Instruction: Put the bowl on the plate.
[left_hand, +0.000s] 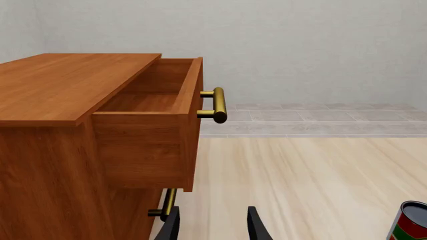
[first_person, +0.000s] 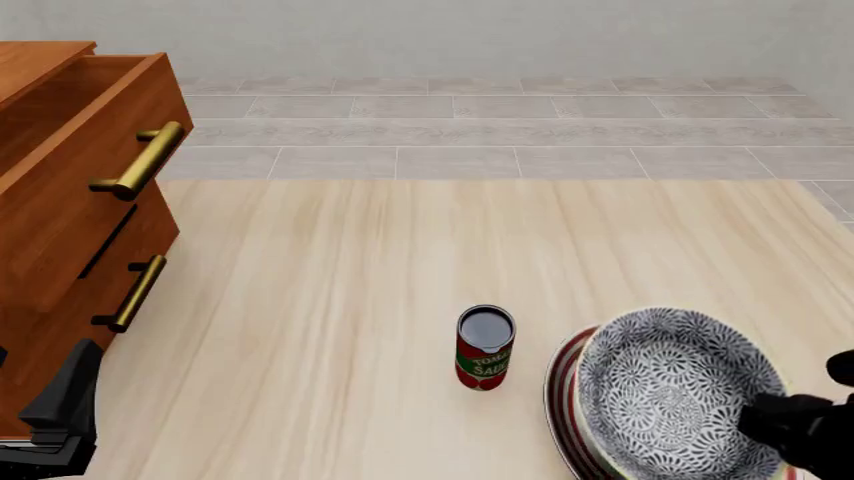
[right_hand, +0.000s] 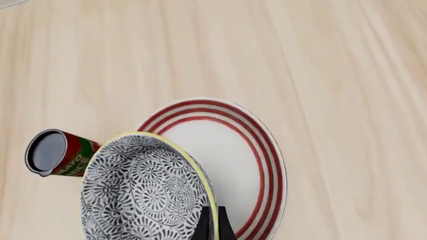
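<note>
At the near right edge of the table (first_person: 334, 300), the right gripper (right_hand: 212, 225) pinches the bowl's (first_person: 674, 390) rim, its dark fingers (right_hand: 205, 226) closed narrowly on the pale edge. The bowl is over the plate (right_hand: 227, 150), covering most of it in the front view, with only the plate's left red-ringed rim showing there. In the right wrist view the bowl looks tilted and lies over one side of the plate; whether its base touches the plate cannot be told.

Just left of the plate stands an upright can (first_person: 485, 347), red-labelled with a dark top, apart from the plate's rim.

At the near left, the left gripper (left_hand: 212, 224) hovers close to the cabinet (first_person: 67, 190), its two fingers (left_hand: 171, 226) spread wide with nothing between them.

The wooden cabinet stands on the table's left side. Its top drawer (left_hand: 150, 120) is pulled out and open, with a brass bar handle (first_person: 140, 160) on its front. A second brass handle (first_person: 134, 293) sits lower down on the closed drawer below.

Beyond the table's far edge lies a grey tiled floor (first_person: 534, 130), then a pale wall (left_hand: 300, 45).
</note>
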